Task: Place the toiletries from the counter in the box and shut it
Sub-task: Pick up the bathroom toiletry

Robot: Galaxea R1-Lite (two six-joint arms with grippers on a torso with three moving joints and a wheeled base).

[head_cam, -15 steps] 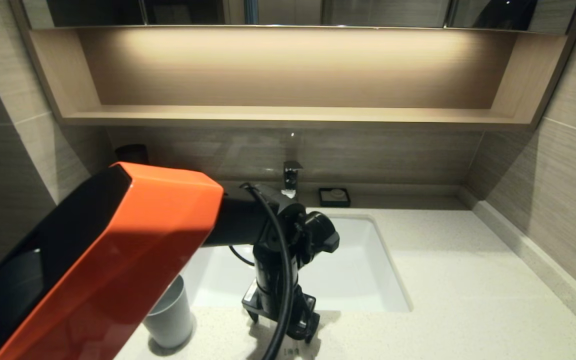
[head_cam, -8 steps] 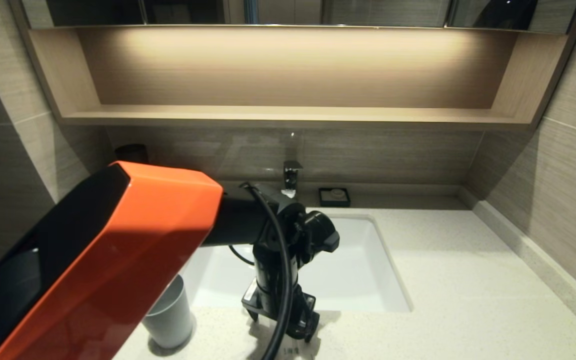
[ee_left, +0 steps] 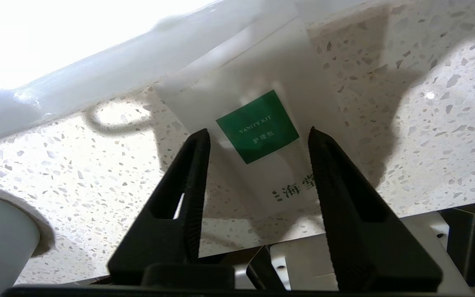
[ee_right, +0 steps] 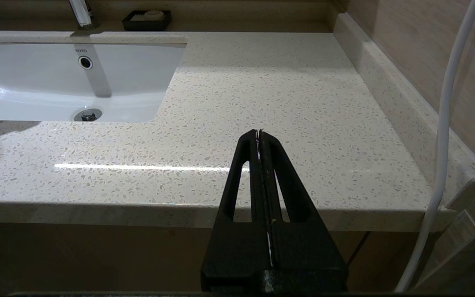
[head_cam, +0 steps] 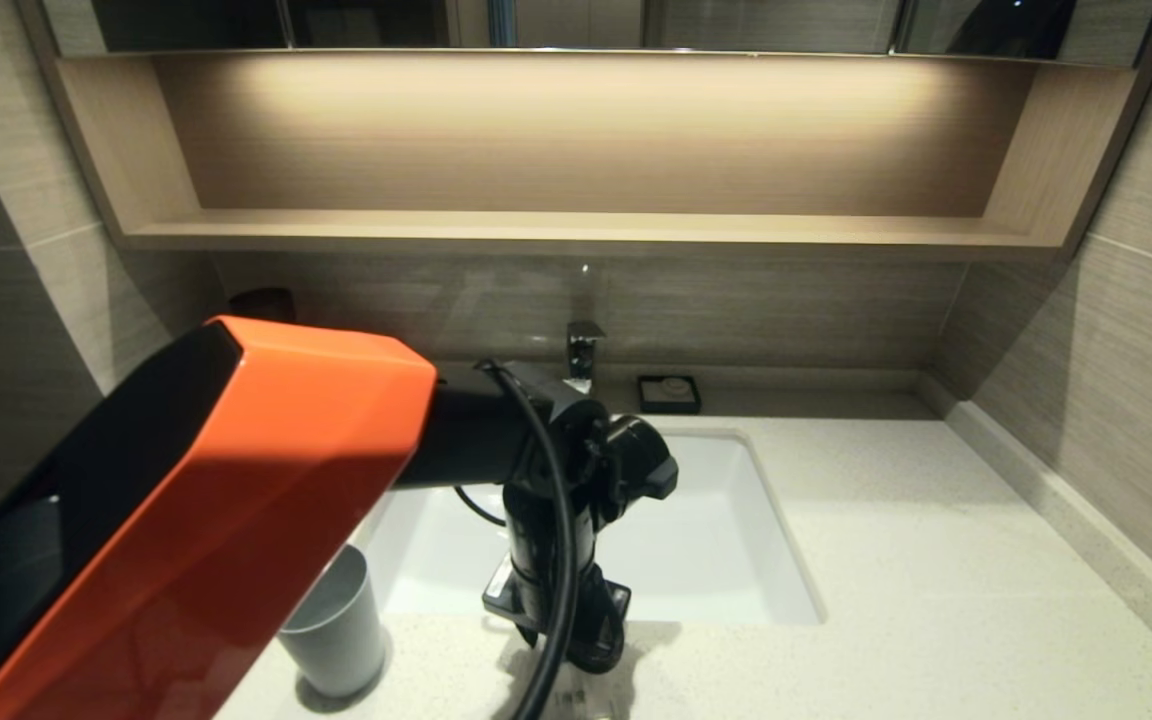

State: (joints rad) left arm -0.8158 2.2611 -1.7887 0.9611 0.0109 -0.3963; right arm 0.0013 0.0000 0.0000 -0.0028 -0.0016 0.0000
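Speckled cream counter (head_cam: pixel 916 560) w/ white sink (head_cam: pixel 716 540) — wood shelf (head_cam: pixel 576 228) above

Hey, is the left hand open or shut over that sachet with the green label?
Open. The left hand has its black fingers spread either side of the flat whitish sachet on the counter.

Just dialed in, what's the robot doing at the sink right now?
The left gripper is down over the counter at the sink's front edge, fingers open on either side of a flat sachet with a green label. It hasn't closed on it yet. The grey cup stands close by. The right gripper is parked off the counter's front edge, fingers shut. No box is in view.
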